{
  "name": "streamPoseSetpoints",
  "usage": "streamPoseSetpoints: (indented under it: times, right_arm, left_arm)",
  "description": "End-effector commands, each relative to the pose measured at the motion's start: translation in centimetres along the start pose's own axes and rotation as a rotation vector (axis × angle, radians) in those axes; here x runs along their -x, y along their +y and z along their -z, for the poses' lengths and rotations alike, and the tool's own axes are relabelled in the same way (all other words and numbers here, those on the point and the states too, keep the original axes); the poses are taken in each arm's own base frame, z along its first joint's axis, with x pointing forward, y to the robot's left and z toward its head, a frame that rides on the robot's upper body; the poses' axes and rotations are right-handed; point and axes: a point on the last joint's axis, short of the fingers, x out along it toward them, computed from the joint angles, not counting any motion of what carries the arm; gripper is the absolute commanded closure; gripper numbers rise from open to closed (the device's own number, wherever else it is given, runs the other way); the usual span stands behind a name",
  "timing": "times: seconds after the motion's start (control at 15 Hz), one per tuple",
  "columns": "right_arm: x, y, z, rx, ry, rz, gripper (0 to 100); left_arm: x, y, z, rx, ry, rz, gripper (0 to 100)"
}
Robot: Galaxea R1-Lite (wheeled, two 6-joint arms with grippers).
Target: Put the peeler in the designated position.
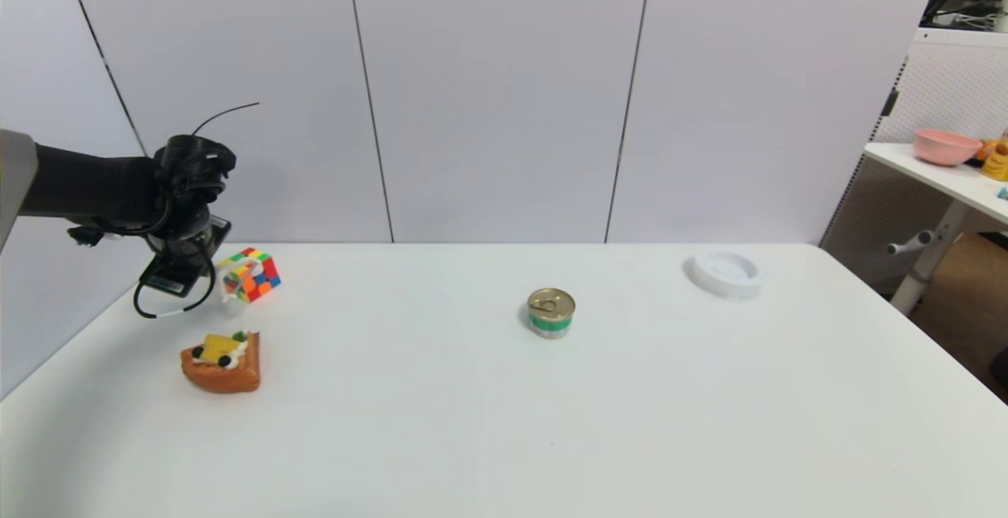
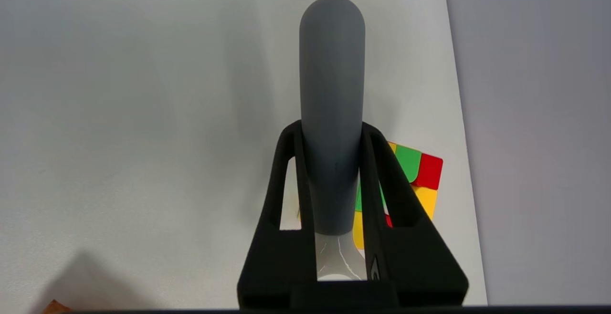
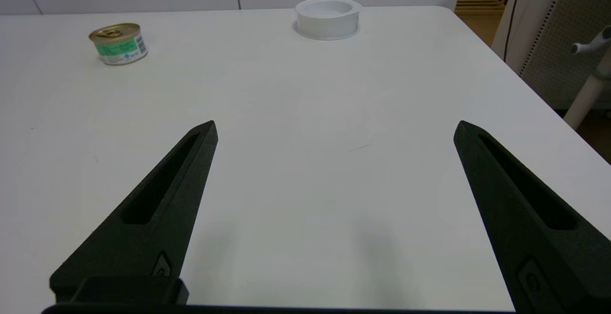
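Here the white dish (image 3: 327,17) near the table's (image 1: 504,423) far right corner holds nothing visible, and the tin can (image 1: 550,312) stands sealed mid-table. The left gripper (image 2: 329,132) clamps the peeler (image 2: 331,113) by its grey handle above the far left corner, beside the colour cube (image 1: 250,274); its head is mostly hidden. The right gripper (image 3: 334,130) hovers, fingers wide apart

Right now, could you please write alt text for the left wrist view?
The left gripper is shut on the peeler, whose grey handle points away from the camera above the white table. A colourful puzzle cube lies just behind one finger.
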Motion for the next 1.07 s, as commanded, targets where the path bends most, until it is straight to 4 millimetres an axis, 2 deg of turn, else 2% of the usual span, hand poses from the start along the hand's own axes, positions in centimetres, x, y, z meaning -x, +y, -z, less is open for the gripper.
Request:
streamPoseSetpoints:
  times: [0.07, 0.33, 0.4, 0.73, 0.87, 1.07]
  right_arm:
    - [0.0, 0.0, 0.0, 0.0, 0.003, -0.001, 0]
    - [0.0, 0.0, 0.0, 0.0, 0.003, -0.001, 0]
    - [0.0, 0.0, 0.0, 0.0, 0.003, 0.0, 0]
    - [0.0, 0.0, 0.0, 0.0, 0.003, -0.001, 0]
    - [0.0, 0.0, 0.0, 0.0, 0.003, -0.001, 0]
    - [0.0, 0.0, 0.0, 0.0, 0.003, 0.0, 0]
  left_arm:
    - [0.4, 0.0, -0.3, 0.009, -0.006, 0.005, 100]
    - [0.7, -0.1, -0.4, 0.014, -0.01, 0.012, 100]
    - [0.7, -0.1, -0.5, 0.015, -0.011, 0.014, 0]
    - [1.2, -0.1, -0.7, 0.016, -0.011, 0.02, 0]
    - [2.2, -0.3, -1.4, 0.017, -0.023, 0.044, 0]
    - [5.8, -0.6, -3.5, -0.056, -0.064, 0.125, 0]
